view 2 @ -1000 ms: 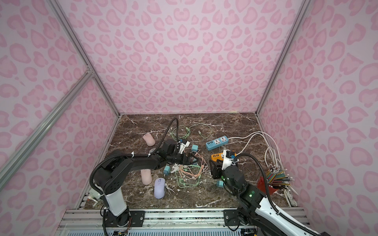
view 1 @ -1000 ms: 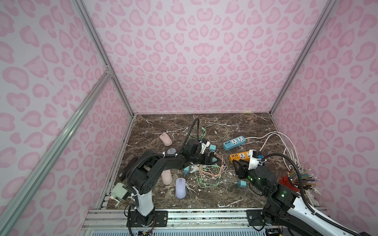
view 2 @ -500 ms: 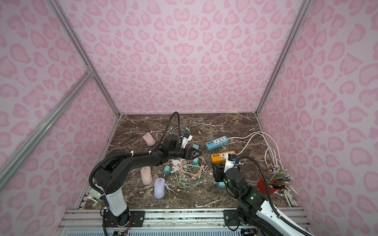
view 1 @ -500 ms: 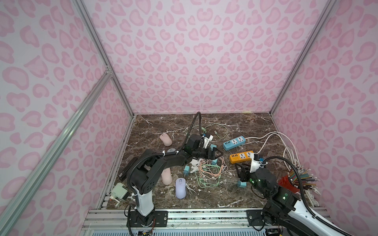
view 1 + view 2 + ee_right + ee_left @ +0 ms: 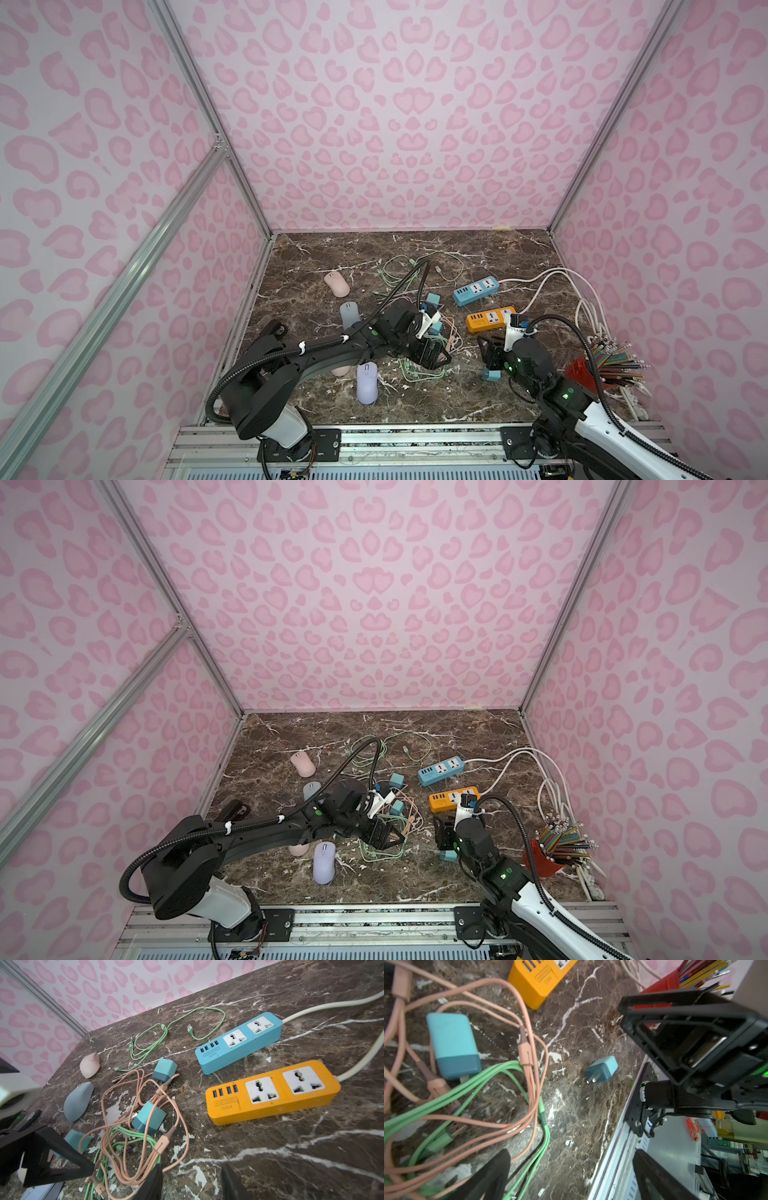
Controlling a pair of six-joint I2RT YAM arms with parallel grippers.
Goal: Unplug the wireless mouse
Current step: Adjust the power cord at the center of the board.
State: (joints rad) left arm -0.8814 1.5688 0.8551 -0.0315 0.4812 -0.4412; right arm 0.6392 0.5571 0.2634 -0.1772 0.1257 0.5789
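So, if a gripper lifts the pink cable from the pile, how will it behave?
Probably floppy: the pink cable lies in loose loops, so it should sag. It crosses the green cable, so that may drag along. The blue charger among its loops might shift too.

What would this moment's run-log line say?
left end effector open over cable tangle | right end effector open, empty | purple mouse untouched

On the desk (image 5: 478,399), mice (image 5: 349,314) lie left of the cable tangle (image 5: 143,1136). Right of it, the rear power strip (image 5: 476,289) lies behind the front power strip (image 5: 490,319), with the pencil cup (image 5: 586,370) farthest right.
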